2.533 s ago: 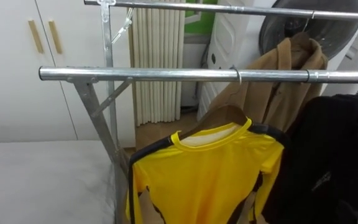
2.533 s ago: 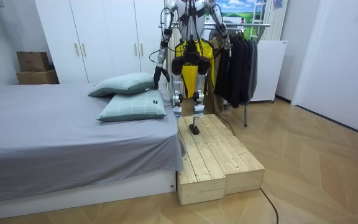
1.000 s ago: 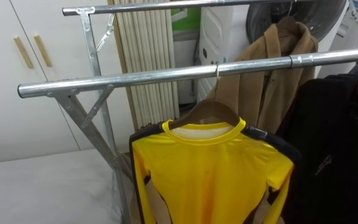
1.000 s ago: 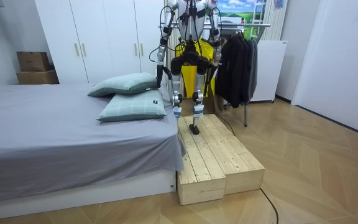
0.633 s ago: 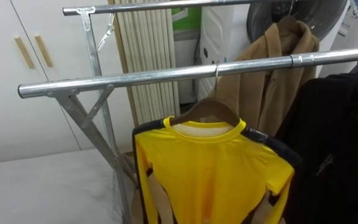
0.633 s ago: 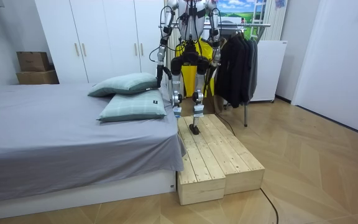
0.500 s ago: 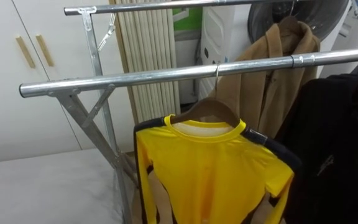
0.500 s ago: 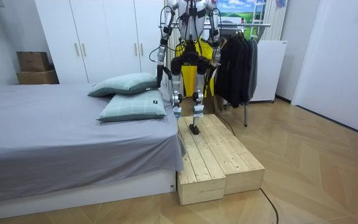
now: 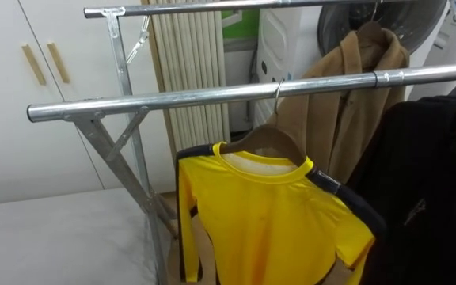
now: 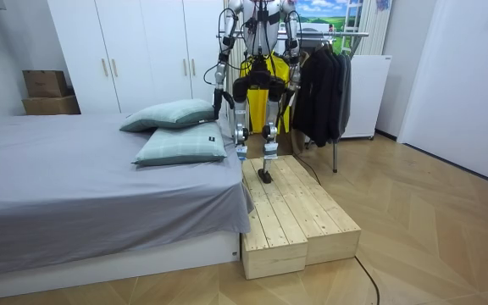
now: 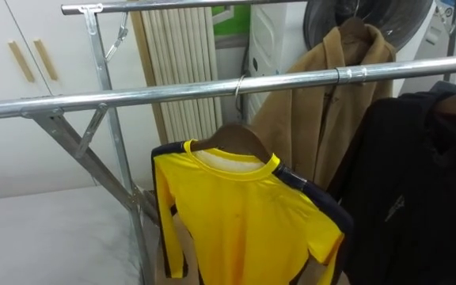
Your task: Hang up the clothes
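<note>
A yellow shirt with dark shoulder stripes [image 9: 267,222] hangs on a wooden hanger [image 9: 264,139], whose hook sits over the front steel rail [image 9: 172,99] of the clothes rack. In the room view I stand on a wooden platform [image 10: 291,207], facing the rack with the shirt [image 10: 271,72] in front of me. My left hand [image 10: 217,100] hangs low at my side. My right hand [image 10: 292,85] is lowered beside the shirt. Both hands are apart from the hanger.
A brown coat [image 9: 355,87] hangs on the back rail and a black garment [image 9: 434,190] to the shirt's right on the front rail. The rack's slanted leg [image 9: 125,182] stands on the left. A grey bed [image 10: 74,178] with two pillows [image 10: 172,114] lies beside the platform; white wardrobes [image 9: 22,95] stand behind.
My right arm has come down from the rail since the earliest frame. The shirt has swung and turned a little on its hanger. The camera has shifted slightly.
</note>
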